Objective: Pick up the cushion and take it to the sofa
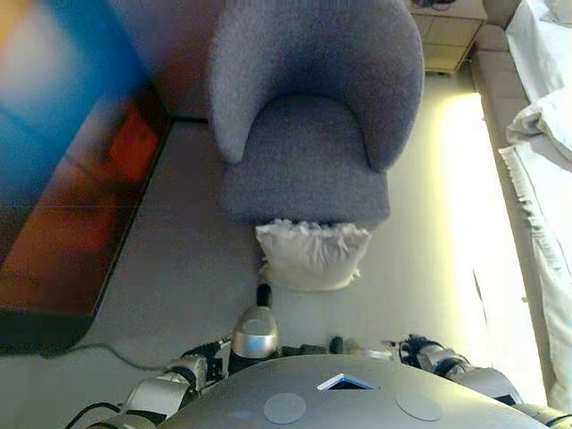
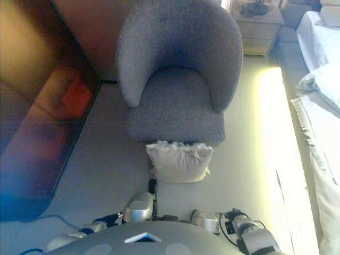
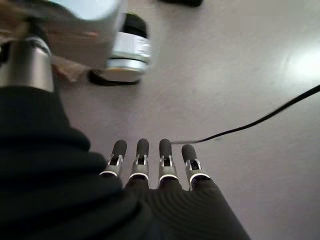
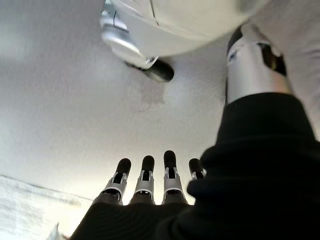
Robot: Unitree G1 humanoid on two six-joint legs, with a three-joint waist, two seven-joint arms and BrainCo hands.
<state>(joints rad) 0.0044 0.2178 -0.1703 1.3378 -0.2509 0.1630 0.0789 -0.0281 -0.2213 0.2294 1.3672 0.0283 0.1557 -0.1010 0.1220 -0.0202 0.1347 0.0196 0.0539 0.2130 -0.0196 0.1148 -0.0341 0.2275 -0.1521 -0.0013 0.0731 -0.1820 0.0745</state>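
Note:
A white, crumpled cushion (image 1: 311,255) lies on the carpet and leans against the front of a grey armchair (image 1: 308,152). It also shows in the right eye view (image 2: 179,161). My left hand (image 3: 150,165) hangs at my side over bare carpet, fingers straight and empty. My right hand (image 4: 150,180) hangs at my other side, fingers straight and empty. Both hands are low and well short of the cushion, which is straight ahead of me.
A dark wooden cabinet (image 1: 80,197) runs along the left. A bed with white linen (image 1: 545,179) lines the right side. A pale nightstand (image 1: 447,31) stands at the back right. Carpet lies between me and the armchair.

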